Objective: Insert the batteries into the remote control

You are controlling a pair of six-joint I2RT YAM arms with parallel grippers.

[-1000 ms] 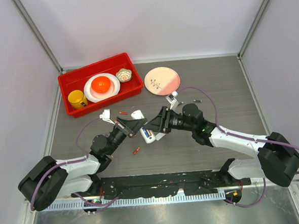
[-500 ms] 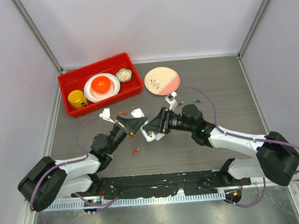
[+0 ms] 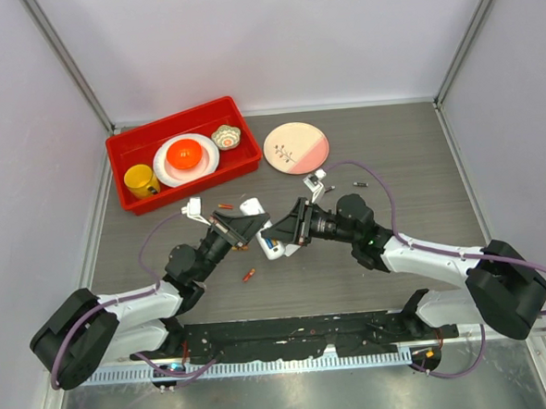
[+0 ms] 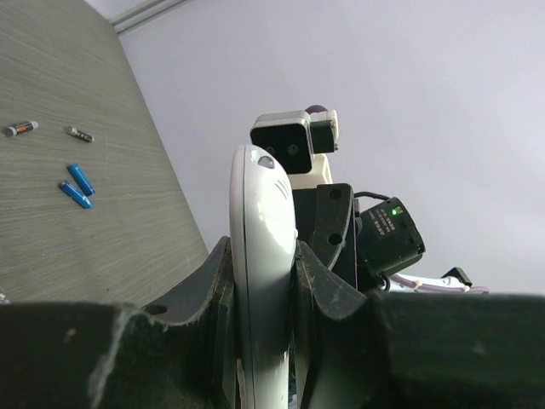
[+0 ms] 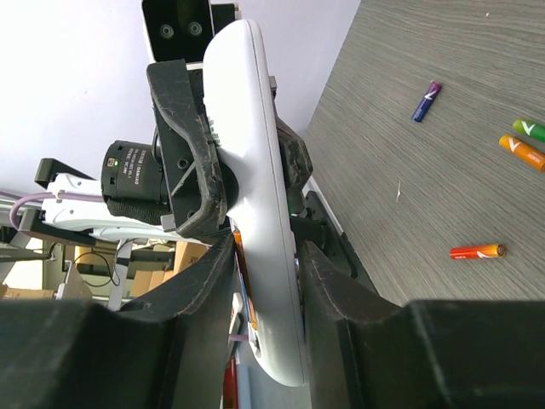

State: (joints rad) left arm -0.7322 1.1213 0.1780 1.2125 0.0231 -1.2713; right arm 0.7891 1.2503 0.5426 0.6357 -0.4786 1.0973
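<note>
Left gripper (image 4: 262, 254) is clamped on the remote control (image 4: 260, 204), held flat over mid-table. Right gripper (image 5: 262, 249) has fingers close on either side of the same remote; we cannot tell if they press it. Loose batteries (image 5: 477, 251) lie apart on the table (image 5: 400, 153)

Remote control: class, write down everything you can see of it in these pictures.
The remote control is a slim white bar, smooth like plastic, with a rounded end, seen edge-on in both wrist views. It appears raised off the table, between the two arms. The left claw is shut on its two broad faces. The right claw straddles it from the opposite side, fingers close beside it; whether they press cannot be told. Its buttons are hidden.
</note>
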